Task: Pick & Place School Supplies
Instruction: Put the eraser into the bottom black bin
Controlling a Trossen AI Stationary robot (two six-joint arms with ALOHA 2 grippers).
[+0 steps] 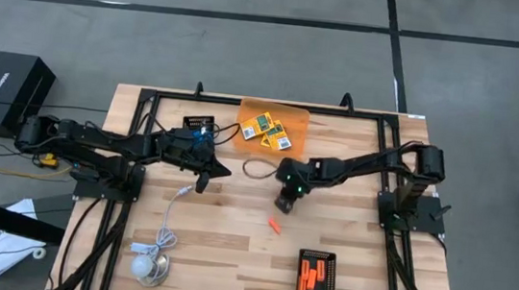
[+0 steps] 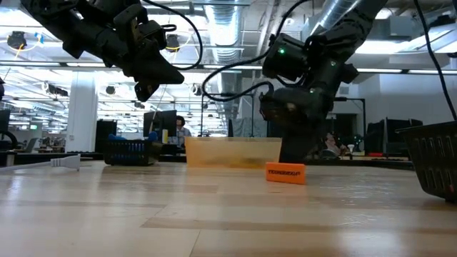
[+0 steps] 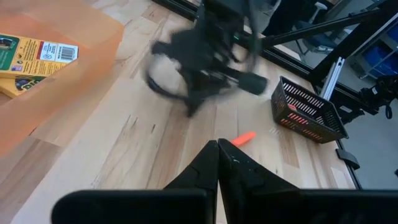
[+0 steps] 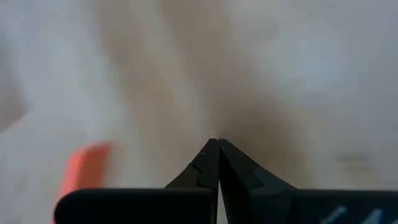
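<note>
Crayon boxes [image 1: 271,130] already lie together on the orange tray [image 1: 296,118], and a few orange sticks [image 1: 306,284] sit in the black basket [image 1: 323,258], so the sorting looks partly done; one loose orange stick [image 1: 274,227] remains on the bare wood and probably needs collecting next. Taking that loose stick as the landmark, the right gripper [image 1: 284,205] hovers near it, on the tray side, its jaws clenched with nothing between them, so it would have to open before a pickup. The left gripper [image 1: 202,185] hangs farther off on the same side, also pinched shut and empty. Scissors [image 1: 205,133] with blue handles seem to lie beyond it, beside the tray, though the arm partly hides them
</note>
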